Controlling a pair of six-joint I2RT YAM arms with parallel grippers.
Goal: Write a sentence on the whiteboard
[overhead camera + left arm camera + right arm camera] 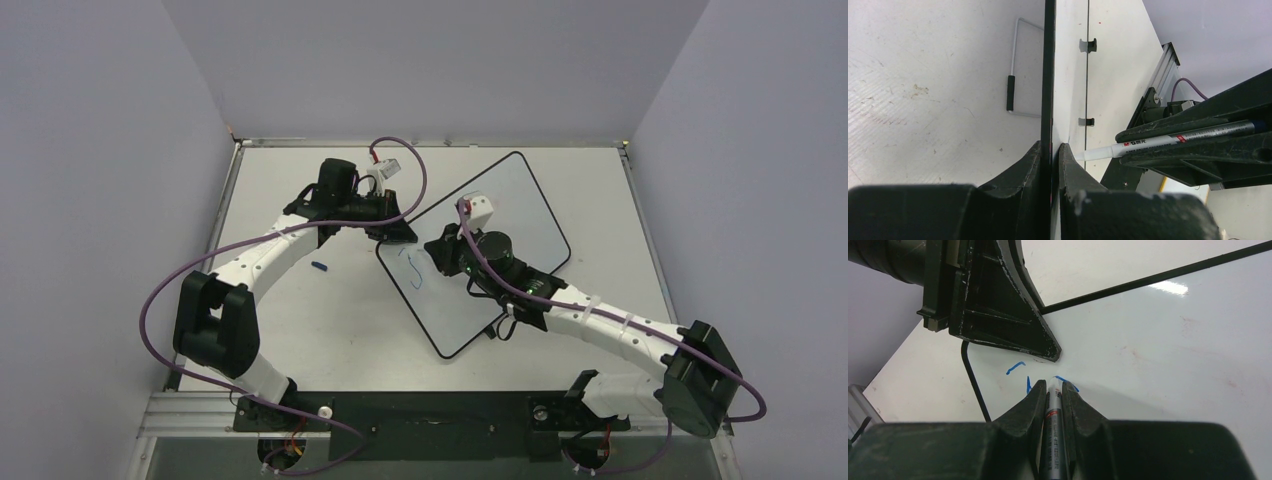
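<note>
Right jaws clamp marker [1053, 440], tip at whiteboard [1173, 340]

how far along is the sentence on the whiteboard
Barely started. Done: only a few blue strokes near one corner of the whiteboard. In hand: the right hand is shut on the marker, tip at the surface, while the left hand clamps the board's edge. Left: nearly the whole sentence; the rest of the board is bare.
</note>
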